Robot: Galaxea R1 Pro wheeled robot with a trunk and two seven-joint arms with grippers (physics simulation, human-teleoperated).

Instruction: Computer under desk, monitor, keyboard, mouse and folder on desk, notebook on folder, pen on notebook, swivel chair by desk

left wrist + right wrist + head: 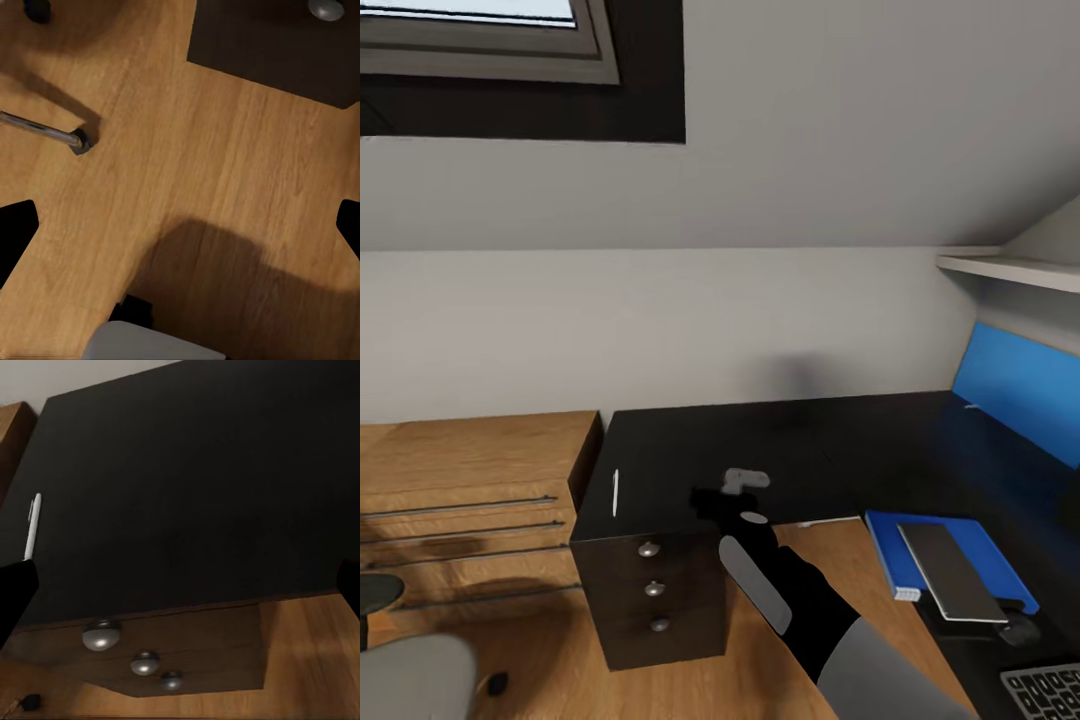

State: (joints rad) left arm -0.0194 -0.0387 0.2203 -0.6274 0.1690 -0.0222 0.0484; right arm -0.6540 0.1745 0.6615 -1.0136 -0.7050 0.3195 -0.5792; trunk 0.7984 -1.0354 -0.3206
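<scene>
- My right claw hovers above the front edge of the desk, over the dark drawer unit. In the right wrist view the two fingertips sit at opposite edges of the picture, so the claw is spread wide with nothing between its fingers.
- My left claw points down at the wooden floor; its fingertips are likewise far apart and it holds nothing.
- The pen lies flat on the glossy black top, near the desk's left end, to the left of my right claw and apart from it.
- Handling judgement: the pen looks light, rigid and thin. On the glossy surface it may roll or skid if nudged. I should take it across its middle, fingers on either side of the shaft.
- The notebook already rests on the folder at the desk's right part, with the keyboard nearer to me. The pen's destination is the notebook cover.
- A corner of the swivel chair shows at lower left.
</scene>
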